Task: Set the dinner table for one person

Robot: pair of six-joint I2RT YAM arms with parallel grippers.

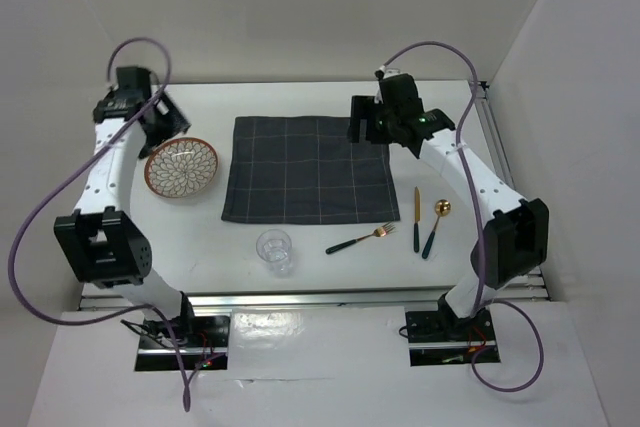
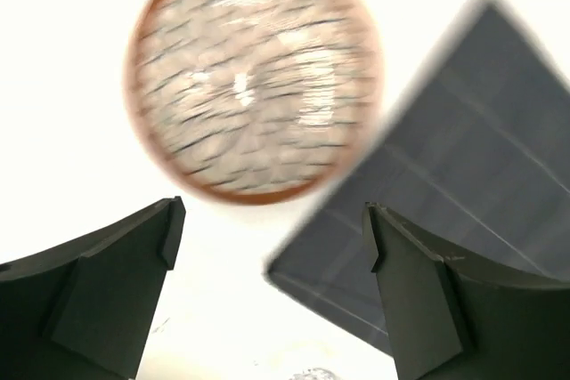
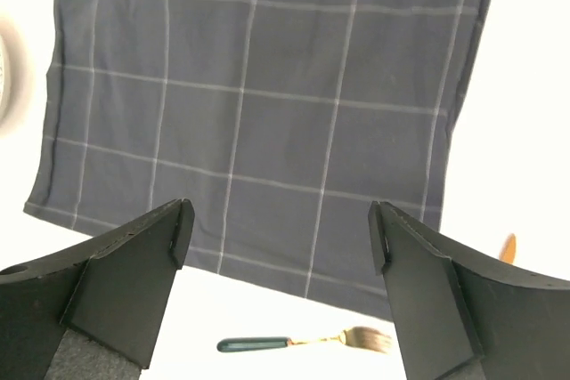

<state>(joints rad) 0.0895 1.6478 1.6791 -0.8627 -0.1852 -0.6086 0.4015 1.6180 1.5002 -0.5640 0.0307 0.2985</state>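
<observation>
The white dinner table [image 1: 300, 97] holds a dark grey checked placemat [image 1: 308, 168] in the middle. A patterned plate with an orange rim [image 1: 181, 168] lies left of it. A clear glass [image 1: 275, 250] stands in front. A green-handled gold fork [image 1: 360, 238], knife [image 1: 417, 217] and spoon [image 1: 436, 225] lie at the front right. My left gripper [image 1: 165, 122] is open and empty above the plate [image 2: 254, 77], off the placemat's corner [image 2: 445, 184]. My right gripper [image 1: 368, 125] is open and empty above the placemat's far right corner [image 3: 258, 104]; the fork [image 3: 303, 342] shows beyond it.
Silver rails run along the table's near edge [image 1: 320, 297] and right edge [image 1: 497, 147]. White walls close in the back and sides. The knife's tip [image 3: 508, 246] shows at the right of the right wrist view.
</observation>
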